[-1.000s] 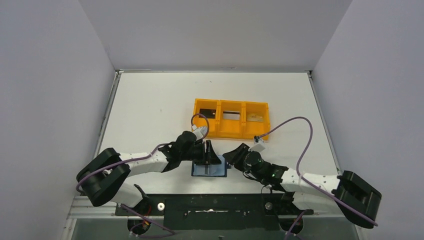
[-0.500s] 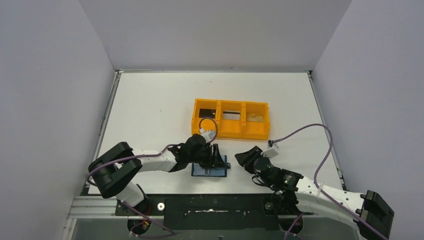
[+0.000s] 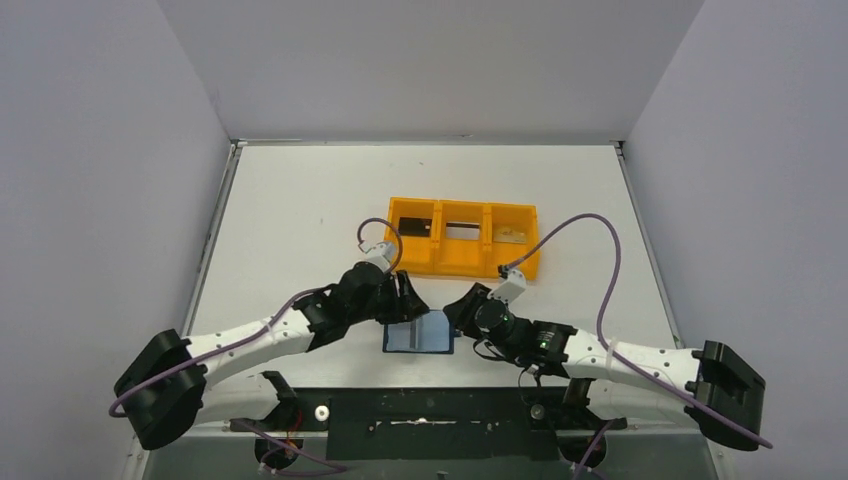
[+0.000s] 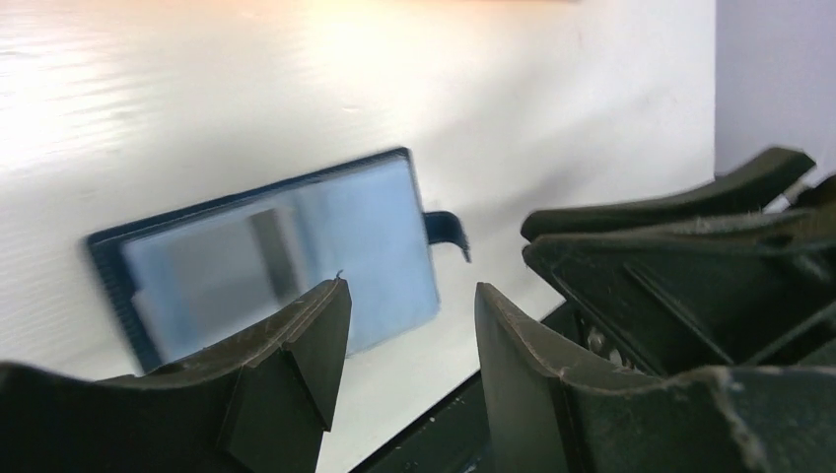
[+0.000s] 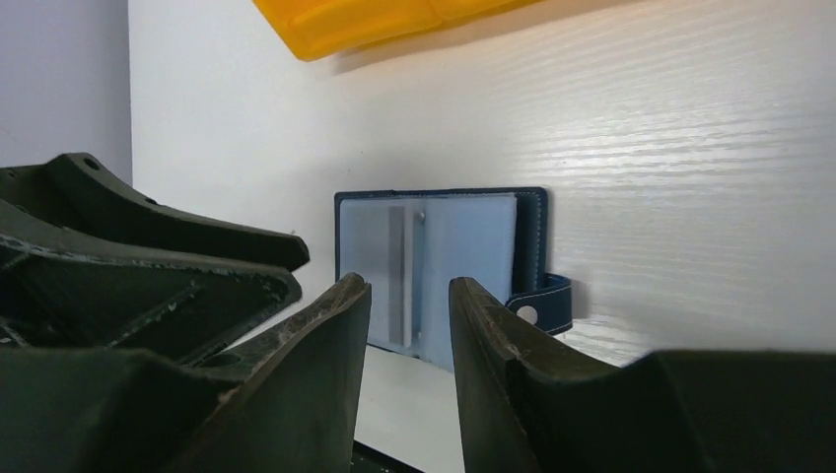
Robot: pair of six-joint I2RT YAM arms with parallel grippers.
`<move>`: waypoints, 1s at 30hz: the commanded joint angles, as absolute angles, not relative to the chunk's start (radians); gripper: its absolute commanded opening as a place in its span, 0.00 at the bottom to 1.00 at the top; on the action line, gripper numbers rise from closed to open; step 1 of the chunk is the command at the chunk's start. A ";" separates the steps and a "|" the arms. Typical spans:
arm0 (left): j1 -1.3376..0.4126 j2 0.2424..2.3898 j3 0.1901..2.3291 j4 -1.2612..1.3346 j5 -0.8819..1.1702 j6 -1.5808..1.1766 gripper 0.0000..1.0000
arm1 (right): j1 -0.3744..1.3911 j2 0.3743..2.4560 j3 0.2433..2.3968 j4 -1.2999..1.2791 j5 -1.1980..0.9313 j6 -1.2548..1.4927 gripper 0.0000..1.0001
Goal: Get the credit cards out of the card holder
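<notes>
The card holder (image 3: pixel 420 336) lies open and flat near the table's front edge, dark navy outside and light blue inside (image 4: pixel 286 258), (image 5: pixel 439 258). Its closure tab (image 5: pixel 544 299) sticks out on the right. I cannot make out separate credit cards inside it. My left gripper (image 3: pixel 406 301) hovers at the holder's far left corner, open, with nothing between its fingers (image 4: pixel 409 301). The right gripper (image 3: pixel 461 311) sits just right of the holder, low and aimed at it. It is also open and holds nothing (image 5: pixel 409 293).
An orange three-compartment tray (image 3: pixel 464 262) stands behind the holder, with flat pieces in its compartments, the right one pale (image 3: pixel 513 236). The black base rail (image 3: pixel 420 405) runs right below the holder. Grey walls close in the table.
My left gripper has pulled back up and left off the holder. The right gripper has swung in leftward, close to the holder's right edge. The holder has not moved.
</notes>
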State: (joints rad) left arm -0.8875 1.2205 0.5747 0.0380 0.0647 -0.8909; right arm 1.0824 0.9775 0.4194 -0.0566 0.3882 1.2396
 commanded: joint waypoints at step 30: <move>-0.721 0.563 0.454 -0.457 -0.354 -1.009 0.53 | 1.228 1.842 1.122 -0.510 0.428 1.109 0.30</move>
State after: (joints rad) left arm -0.7284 0.5564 0.4484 -0.4988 -0.3592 -1.0130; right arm 1.2251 1.8271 1.1286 -0.4751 0.4049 1.1072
